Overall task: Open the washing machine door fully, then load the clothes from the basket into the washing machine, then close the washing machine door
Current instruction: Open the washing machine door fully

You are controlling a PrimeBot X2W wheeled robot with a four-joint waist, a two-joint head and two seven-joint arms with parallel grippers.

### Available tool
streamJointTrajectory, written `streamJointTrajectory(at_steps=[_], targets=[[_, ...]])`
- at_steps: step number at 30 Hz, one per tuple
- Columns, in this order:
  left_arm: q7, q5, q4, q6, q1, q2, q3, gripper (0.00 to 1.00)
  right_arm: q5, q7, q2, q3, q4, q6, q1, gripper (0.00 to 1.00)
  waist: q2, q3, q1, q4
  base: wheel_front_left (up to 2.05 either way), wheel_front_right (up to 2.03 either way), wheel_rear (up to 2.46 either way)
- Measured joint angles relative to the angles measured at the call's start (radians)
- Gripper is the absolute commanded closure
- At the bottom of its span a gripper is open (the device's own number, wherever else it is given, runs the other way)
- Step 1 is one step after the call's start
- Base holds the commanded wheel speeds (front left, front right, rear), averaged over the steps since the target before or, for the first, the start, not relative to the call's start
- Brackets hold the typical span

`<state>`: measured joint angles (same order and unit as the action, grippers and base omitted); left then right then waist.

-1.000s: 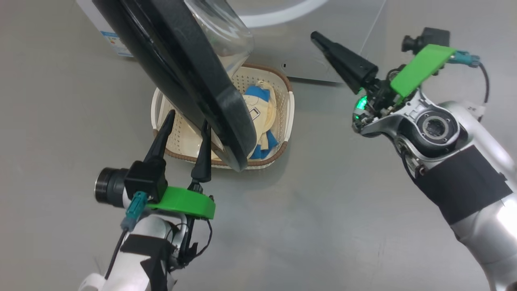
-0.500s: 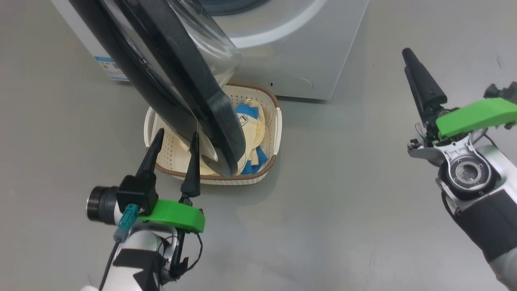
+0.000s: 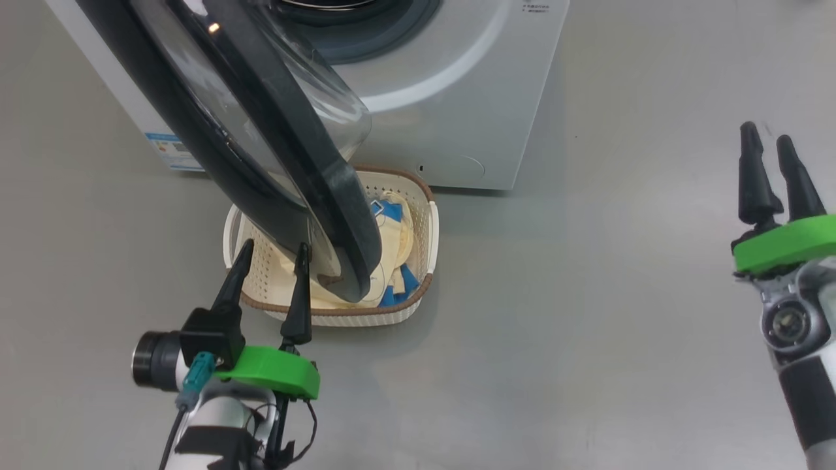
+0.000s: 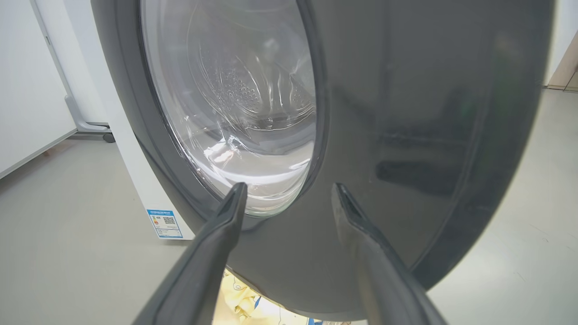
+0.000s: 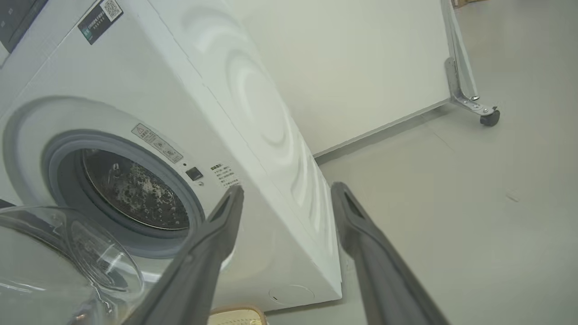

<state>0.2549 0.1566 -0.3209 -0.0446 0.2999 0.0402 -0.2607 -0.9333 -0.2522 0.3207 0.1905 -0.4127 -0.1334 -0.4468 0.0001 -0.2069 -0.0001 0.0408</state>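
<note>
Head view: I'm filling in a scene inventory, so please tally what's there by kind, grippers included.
washing machine: 1
washing machine door: 1
basket: 1
clothes, one heap in the basket: 1
grippers: 2, the left gripper and the right gripper, both open
Total: 6

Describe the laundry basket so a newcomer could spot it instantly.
Start at the white front-loading washing machine; its big black washing machine door hangs open toward the camera. On the grey floor just before the machine, partly under that door, sits the basket. It is the one small cream perforated container with a brown rim, holding pale yellow clothes with blue trim.
</note>
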Motion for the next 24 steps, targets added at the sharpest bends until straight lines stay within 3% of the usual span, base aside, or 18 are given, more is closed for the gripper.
streamJointTrajectory(at_steps=[5, 10, 14, 24], targets=[[0.000, 0.000, -0.005, -0.008, -0.005, 0.000, 0.002, 0.00, 0.394, 0.000, -0.112, -0.170, 0.067, 0.000, 0.111, 0.00, 0.0000, 0.023, 0.0000, -0.004, 0.00, 0.00, 0.00], [0.000, 0.000, -0.010, -0.012, -0.017, 0.000, 0.007, 0.00, 0.654, 0.000, -0.204, -0.254, 0.147, 0.000, 0.216, 0.00, 0.0000, 0.044, 0.0000, -0.008, 0.00, 0.00, 0.00], [0.000, 0.000, -0.015, -0.016, -0.033, 0.001, 0.009, 0.00, 0.755, 0.002, -0.245, -0.275, 0.209, 0.000, 0.281, 0.00, 0.0000, 0.062, 0.0000, -0.012, 0.00, 0.00, 0.00], [0.000, 0.000, -0.025, -0.018, -0.065, 0.001, 0.018, 0.00, 0.842, 0.029, -0.274, -0.286, 0.333, 0.000, 0.442, 0.00, 0.0000, 0.097, 0.0000, -0.019, 0.00, 0.00, 0.00]])
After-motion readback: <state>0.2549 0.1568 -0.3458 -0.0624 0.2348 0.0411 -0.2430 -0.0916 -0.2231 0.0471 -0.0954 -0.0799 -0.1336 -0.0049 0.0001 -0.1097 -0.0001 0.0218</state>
